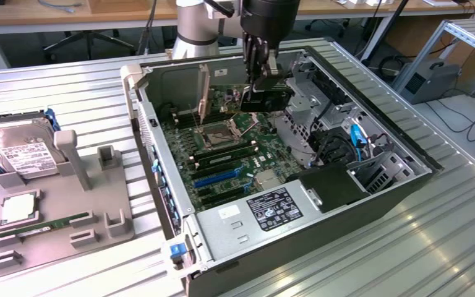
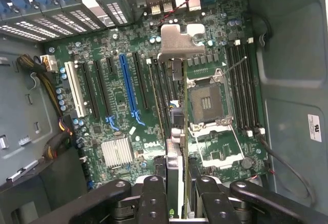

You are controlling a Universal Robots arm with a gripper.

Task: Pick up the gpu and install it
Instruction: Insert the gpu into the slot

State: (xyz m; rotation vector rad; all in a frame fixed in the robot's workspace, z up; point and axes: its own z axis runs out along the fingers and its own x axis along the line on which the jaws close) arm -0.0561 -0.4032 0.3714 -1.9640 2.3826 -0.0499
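The gpu (image 2: 176, 126) is seen edge-on in the wrist view, a thin dark card with its silver bracket (image 2: 177, 42) at the far end. My gripper (image 2: 178, 203) is shut on it, and a black finger (image 2: 154, 196) presses on each side. The card hangs above the green motherboard (image 2: 113, 111), over the area between the black expansion slots and the CPU socket (image 2: 205, 101). In the exterior view the gripper (image 1: 262, 71) reaches down into the open computer case (image 1: 386, 185) with the gpu (image 1: 264, 100) held just above the board.
A blue expansion slot (image 2: 128, 88) and a white one (image 2: 76, 93) lie beside the card. Drive cages and cables (image 1: 336, 136) crowd the case on the exterior view's right. A grey fixture (image 1: 56, 204) outside holds a hard drive (image 1: 23, 148) and a green RAM stick (image 1: 52, 224).
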